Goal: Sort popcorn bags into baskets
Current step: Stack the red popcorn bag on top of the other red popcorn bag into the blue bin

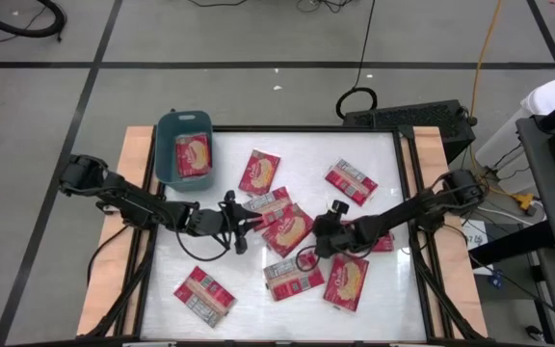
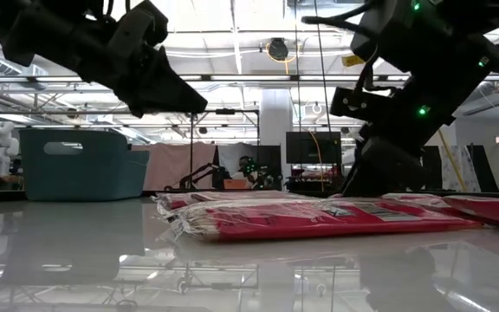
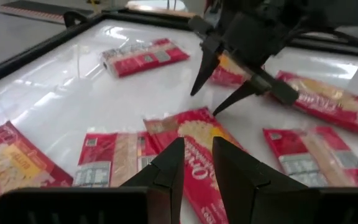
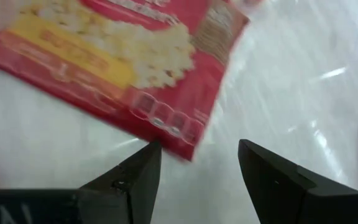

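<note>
Red popcorn bags [image 1: 286, 229] lay scattered mid-worktop [image 1: 374, 299], one inside the teal basket [image 1: 169, 135]; left pincer [image 1: 246, 229] hovered narrowly parted, empty; right pincer [image 1: 328, 212] stood wide, empty, beside a bag.

Robotics lab, monitors [image 2: 312, 147], ceiling trusses [image 2: 258, 80]

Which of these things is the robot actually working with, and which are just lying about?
Part of the job:
- popcorn bags scattered on the table
- one bag already in the teal basket
- left gripper and right gripper, both empty above the bags

Just lying about:
- yellow cable on the floor
- black cable behind the table
</note>
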